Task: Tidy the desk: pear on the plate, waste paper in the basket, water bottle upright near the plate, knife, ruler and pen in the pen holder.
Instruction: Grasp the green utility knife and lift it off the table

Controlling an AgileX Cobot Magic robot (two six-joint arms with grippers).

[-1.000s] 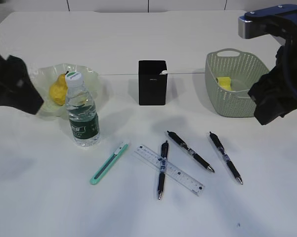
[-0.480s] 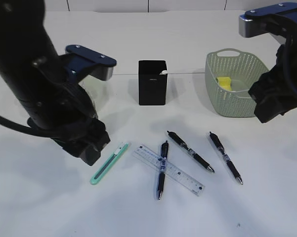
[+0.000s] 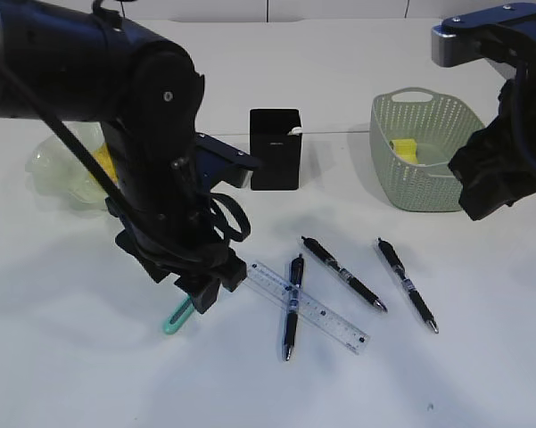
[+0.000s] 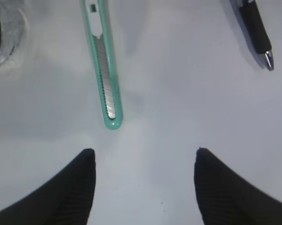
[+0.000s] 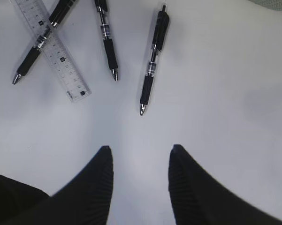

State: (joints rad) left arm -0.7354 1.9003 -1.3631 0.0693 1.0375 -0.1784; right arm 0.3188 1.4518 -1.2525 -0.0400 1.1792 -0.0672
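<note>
My left gripper [image 4: 143,152] hangs open just short of the near end of the green knife [image 4: 103,70], with nothing between its fingers. In the exterior view the left arm covers the water bottle and most of the knife [image 3: 173,320]; the bottle's clear base [image 4: 3,35] shows at the left wrist view's corner. The pear [image 3: 103,162] peeks out yellow on the plate [image 3: 55,166]. The clear ruler [image 3: 309,307] lies under one pen [image 3: 292,305], with two more pens [image 3: 343,273] [image 3: 408,283] to its right. Waste paper [image 3: 404,149] lies in the basket [image 3: 425,169]. My right gripper [image 5: 140,149] hovers open above bare desk near the pens.
The black pen holder [image 3: 275,149] stands at the middle back, something white showing at its rim. The left arm's bulk stands between the plate and the pen holder. The right arm [image 3: 504,169] hangs beside the basket.
The left arm has swung in from the left and come down over the knife, now hiding the bottle and most of the plate. The right arm has not moved.
</note>
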